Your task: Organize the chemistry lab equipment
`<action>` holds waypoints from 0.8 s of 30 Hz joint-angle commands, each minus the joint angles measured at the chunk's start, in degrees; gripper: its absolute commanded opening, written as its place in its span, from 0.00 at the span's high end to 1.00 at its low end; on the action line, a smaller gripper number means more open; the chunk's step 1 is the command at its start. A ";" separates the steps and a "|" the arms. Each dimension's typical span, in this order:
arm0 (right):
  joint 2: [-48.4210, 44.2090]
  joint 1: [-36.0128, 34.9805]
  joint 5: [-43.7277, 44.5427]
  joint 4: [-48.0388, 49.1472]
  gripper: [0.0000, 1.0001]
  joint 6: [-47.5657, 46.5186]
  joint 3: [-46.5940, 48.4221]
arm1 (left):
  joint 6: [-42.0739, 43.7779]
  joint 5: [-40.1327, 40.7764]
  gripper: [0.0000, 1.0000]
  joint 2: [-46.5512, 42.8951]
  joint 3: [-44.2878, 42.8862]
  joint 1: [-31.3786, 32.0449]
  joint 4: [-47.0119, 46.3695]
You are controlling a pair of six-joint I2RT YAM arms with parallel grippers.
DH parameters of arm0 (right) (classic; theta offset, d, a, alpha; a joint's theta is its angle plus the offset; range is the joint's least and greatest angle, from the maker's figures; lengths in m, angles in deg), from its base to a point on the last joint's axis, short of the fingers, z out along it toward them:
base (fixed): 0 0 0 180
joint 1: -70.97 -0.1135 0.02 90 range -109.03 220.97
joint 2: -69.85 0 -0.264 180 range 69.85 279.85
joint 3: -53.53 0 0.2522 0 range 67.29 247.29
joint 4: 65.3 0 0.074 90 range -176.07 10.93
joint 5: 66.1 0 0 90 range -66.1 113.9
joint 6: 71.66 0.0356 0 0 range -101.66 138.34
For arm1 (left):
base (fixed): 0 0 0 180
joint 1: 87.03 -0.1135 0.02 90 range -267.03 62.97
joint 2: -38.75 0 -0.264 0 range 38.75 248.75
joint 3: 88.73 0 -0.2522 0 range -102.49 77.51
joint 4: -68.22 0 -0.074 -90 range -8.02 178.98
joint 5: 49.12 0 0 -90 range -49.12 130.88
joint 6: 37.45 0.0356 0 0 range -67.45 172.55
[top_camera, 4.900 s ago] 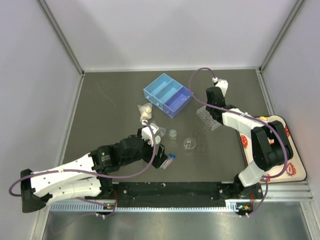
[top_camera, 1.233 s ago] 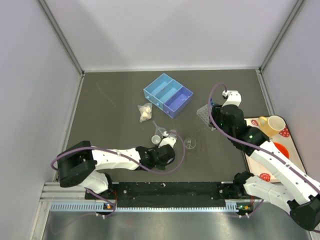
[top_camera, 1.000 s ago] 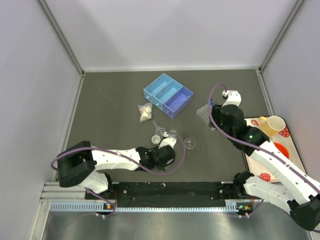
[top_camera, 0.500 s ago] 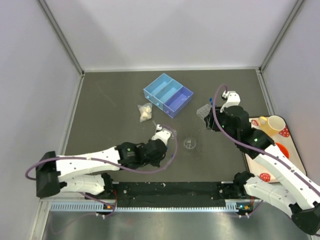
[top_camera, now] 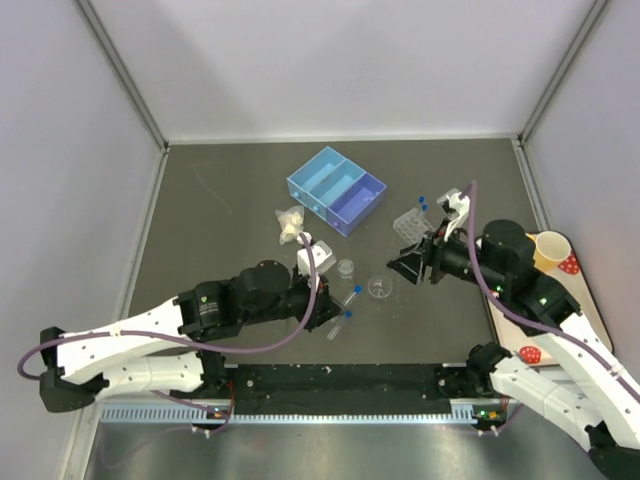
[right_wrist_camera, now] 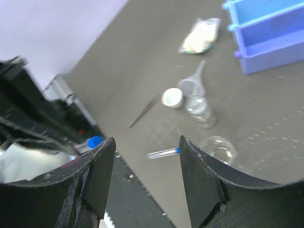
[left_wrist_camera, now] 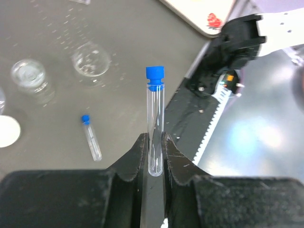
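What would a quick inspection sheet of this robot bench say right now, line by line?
Surface: dark grey table, lab pieces scattered mid-table.
Job's things: one blue-capped tube held, second tube lying loose; funnel, beaker, round dish, tube rack on the table.
Clutter: yellow mug on strawberry tray; blue divided box.
Grippers: left fingers shut on the tube; right fingers open, holding nothing.
Cables: purple cable looped along each arm.
Surroundings: pale walls, metal frame posts.

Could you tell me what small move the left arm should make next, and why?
Probably swing the left tool toward the right gripper. It is shut on a blue-capped test tube, cap end pointing outward, and the open right gripper looks ready to take it.
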State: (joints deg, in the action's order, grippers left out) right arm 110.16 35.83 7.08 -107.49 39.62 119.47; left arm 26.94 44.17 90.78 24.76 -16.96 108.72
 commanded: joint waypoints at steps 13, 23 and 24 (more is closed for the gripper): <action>-5.24 -0.46 -26.86 14.61 0.42 10.01 -1.64 | 1.52 -22.71 1.00 0.18 -3.15 -3.88 -18.65; -6.39 -0.55 -30.55 20.33 0.42 14.40 -4.01 | -1.38 -28.25 1.00 1.23 -3.06 -5.99 -24.63; -6.30 -0.64 -30.73 21.03 0.42 14.75 -4.28 | -1.46 -28.77 1.00 1.49 -3.06 -6.16 -24.81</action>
State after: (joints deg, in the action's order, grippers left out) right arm 104.46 35.83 -20.72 -92.87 51.75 115.61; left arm 26.68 18.56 91.43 23.99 -22.65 89.03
